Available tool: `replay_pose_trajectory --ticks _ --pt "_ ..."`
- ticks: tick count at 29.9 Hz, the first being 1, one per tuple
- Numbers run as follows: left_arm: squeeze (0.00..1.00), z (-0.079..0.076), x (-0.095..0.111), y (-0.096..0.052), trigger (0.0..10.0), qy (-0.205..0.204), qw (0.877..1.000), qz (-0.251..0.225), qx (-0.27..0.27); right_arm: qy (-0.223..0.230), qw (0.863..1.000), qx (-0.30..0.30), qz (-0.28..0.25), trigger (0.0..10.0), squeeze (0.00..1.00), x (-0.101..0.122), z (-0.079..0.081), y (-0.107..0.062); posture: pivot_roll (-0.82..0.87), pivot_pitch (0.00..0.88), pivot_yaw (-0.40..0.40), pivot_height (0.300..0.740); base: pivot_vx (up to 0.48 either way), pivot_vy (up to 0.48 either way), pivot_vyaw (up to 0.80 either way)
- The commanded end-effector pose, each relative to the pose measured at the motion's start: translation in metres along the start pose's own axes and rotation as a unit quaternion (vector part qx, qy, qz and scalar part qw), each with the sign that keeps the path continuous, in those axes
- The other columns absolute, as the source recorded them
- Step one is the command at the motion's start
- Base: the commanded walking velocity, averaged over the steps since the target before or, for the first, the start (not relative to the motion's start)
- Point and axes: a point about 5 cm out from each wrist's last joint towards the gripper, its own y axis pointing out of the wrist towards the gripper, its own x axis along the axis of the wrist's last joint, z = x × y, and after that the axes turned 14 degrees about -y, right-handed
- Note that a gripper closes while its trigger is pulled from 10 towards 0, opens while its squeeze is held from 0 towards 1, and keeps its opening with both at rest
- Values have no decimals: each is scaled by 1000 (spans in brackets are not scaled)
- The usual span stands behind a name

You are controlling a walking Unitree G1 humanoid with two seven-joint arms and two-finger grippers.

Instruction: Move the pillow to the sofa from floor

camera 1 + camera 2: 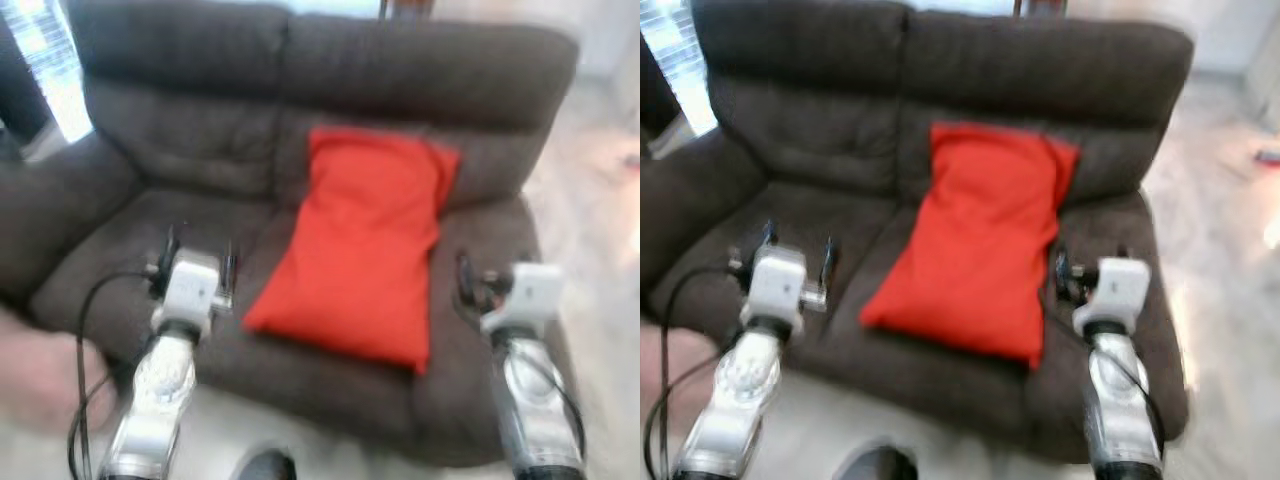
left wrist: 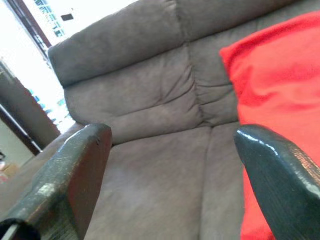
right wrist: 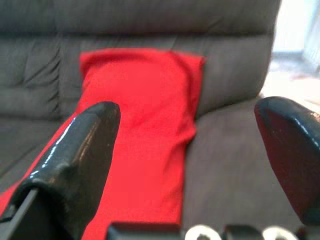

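Both grippers are empty with fingers spread wide, so the job looks basically done: the bright red rectangular fabric pillow (image 1: 362,240) is lying on the dark brown plush two-seat sofa (image 1: 190,150), centre-right of frame, its top leaning on the backrest. Left gripper (image 1: 200,262) hovers lower left over the seat, right gripper (image 1: 478,282) lower right, pillow between them, untouched. Nothing left except backing off, I reckon.

left hand (image 1: 200,262) – fingers apart | right hand (image 1: 478,277) – fingers apart, empty
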Motion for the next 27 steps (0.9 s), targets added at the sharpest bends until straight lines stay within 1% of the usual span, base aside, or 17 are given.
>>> replay_pose_trajectory --ticks 1,9,19,22,24,25,26,27 --pt "0 2 9 5 10000 2 1000 -19 2 0 1000 0 -5 10000 0 3 0 2 133 67 -9 740 -274 0 0" --pt "0 3 7 5 10000 1 1000 -16 4 1 1000 2 -4 10000 0 2 1 3 133 68 -10 740 -274 0 0" --pt "0 4 3 6 10000 1 1000 -9 6 -2 1000 3 8 10000 0 -4 1 2 131 72 -8 740 -245 0 0" --pt "0 6 -4 7 10000 -4 1000 5 14 -2 1000 5 18 10000 0 -9 2 2 131 71 -7 740 0 0 0" --pt "0 9 -14 7 10000 -15 999 28 23 -5 999 8 32 10000 0 -16 3 2 130 70 -8 740 0 0 0" --pt "0 11 -27 6 10000 -25 998 59 24 -9 998 10 55 10000 0 -27 4 0 129 67 -7 740 0 0 0" --pt "0 12 -32 5 10000 -27 997 69 24 -10 998 11 64 10000 0 -32 4 -1 129 67 -7 740 0 0 0" --pt "0 13 -44 3 10000 -32 995 96 21 -13 996 14 90 10000 0 -43 4 -3 124 66 -6 740 0 0 0"
